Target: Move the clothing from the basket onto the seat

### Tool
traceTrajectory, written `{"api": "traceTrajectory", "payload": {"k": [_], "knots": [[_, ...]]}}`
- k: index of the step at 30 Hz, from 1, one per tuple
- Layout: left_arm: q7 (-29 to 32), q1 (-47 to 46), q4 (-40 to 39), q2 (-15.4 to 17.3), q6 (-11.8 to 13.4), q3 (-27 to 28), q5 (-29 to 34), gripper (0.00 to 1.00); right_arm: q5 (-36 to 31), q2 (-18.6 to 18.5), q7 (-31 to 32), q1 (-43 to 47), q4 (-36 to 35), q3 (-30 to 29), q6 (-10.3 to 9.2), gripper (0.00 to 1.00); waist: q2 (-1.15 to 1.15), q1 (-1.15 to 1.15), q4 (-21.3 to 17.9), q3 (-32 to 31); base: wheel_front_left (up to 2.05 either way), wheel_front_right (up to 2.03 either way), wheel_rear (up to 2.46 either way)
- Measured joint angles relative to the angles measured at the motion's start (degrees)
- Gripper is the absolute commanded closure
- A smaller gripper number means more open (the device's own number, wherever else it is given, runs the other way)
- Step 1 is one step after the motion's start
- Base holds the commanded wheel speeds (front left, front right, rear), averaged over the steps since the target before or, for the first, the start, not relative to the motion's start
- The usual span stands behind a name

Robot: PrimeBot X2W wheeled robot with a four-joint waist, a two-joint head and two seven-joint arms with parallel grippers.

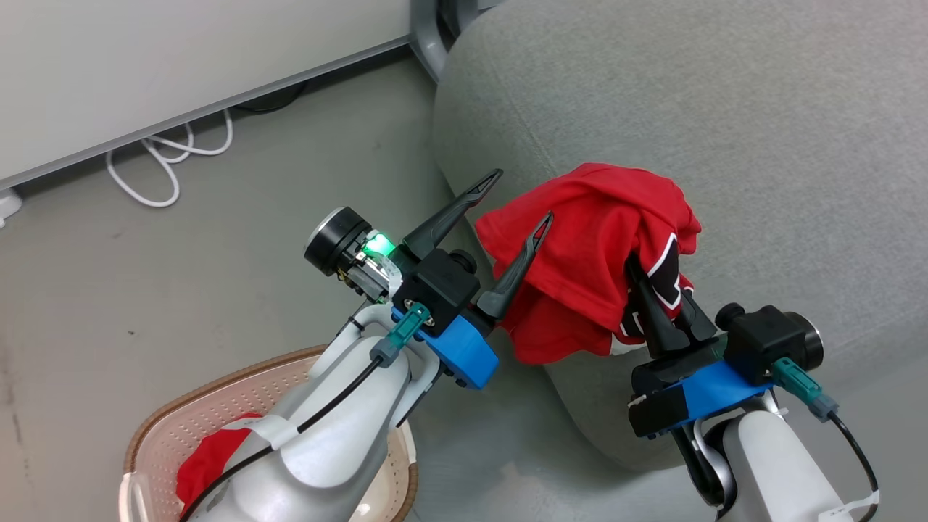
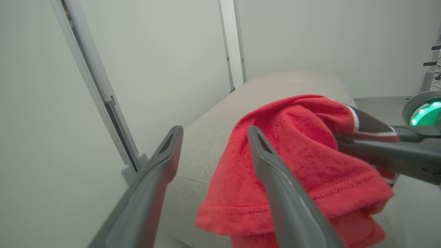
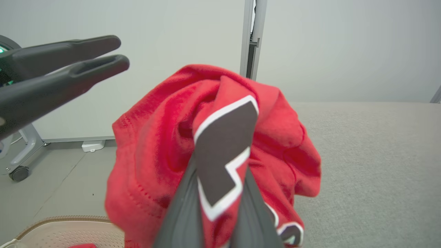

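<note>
Red jersey (image 1: 587, 239): bunched up, pinched at its black-and-white print, hanging over the rounded edge of the seat (image 1: 725, 109). Resting there or lifted clear? I cannot tell.
Right claw (image 1: 661, 293): clamped narrow on the red jersey, with cloth draped over both fingers.
Left claw (image 1: 522, 196): spread wide with nothing in it, just beside the jersey's hem. In its wrist view one finger crosses the red cloth, but contact is unclear.
Seat: light grey woven upholstery, big and rounded, at the upper right of the head view.
Basket (image 1: 190, 426): cream perforated plastic with a brown rim, down on the floor (image 1: 217, 275) at the lower left, partly under the left arm (image 1: 341, 428).
Second garment (image 1: 206, 460): red as well, and there it lies inside the basket, half hidden by that arm.
</note>
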Motion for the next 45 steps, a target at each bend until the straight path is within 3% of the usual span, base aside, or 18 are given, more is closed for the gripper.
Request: {"api": "traceTrajectory", "payload": {"k": [6,13,24,37,45], "knots": [[0.0,-0.5,0.4,0.0,0.0,-0.9,-0.2,0.00,1.0,0.0,0.0,0.8,-0.8,-0.5,0.00,1.00,0.00,0.00,-1.9,0.5,0.00,0.00,0.00],[0.0,-1.3,0.4,0.4,0.0,-1.2,-0.6,0.00,2.5,0.0,0.0,0.7,-2.7,-2.1,0.00,1.00,0.00,0.00,-1.3,1.4,0.00,0.00,0.00],[0.0,-4.3,-0.3,0.7,-0.1,-1.3,0.4,0.00,1.2,-0.5,0.0,-10.9,-7.9,-13.2,0.00,1.00,0.00,0.00,1.0,6.3,0.00,0.00,0.00],[0.0,-13.0,-0.9,1.2,-0.1,-3.3,3.3,0.00,1.5,-11.6,0.0,-31.2,-13.1,-29.4,0.00,1.00,0.00,0.01,4.6,20.2,0.00,0.00,0.00],[0.0,-17.1,-1.2,1.1,-0.1,-5.2,4.4,0.00,1.5,-17.0,0.0,-36.7,-6.0,-34.3,0.01,1.00,0.00,0.01,6.6,28.6,0.00,0.00,0.00]]}}
